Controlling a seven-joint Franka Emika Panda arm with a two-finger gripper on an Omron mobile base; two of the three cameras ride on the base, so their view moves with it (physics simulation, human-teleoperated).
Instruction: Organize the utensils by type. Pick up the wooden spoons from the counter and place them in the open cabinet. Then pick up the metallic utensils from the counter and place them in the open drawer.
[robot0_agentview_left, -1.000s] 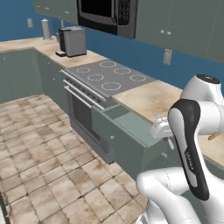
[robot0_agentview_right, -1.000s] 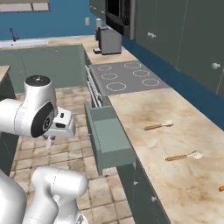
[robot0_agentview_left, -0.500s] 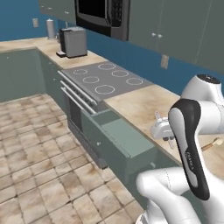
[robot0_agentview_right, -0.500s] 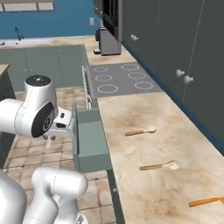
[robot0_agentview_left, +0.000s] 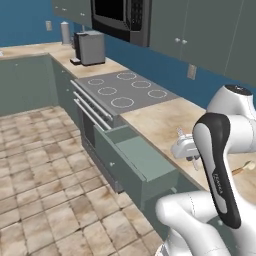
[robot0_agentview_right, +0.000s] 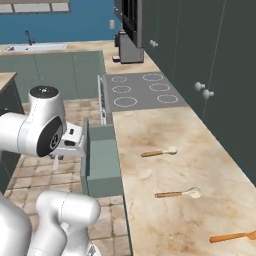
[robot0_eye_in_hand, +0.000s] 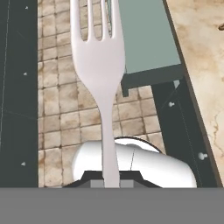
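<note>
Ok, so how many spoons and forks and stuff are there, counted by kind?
wooden spoons: 2
fork: 1
other wooden-handled utensil, its end cut off by the picture's edge: 1
Total: 4

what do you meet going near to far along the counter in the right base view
orange-handled utensil at the right edge → nearer wooden spoon → farther wooden spoon → cooktop → coffee machine
</note>
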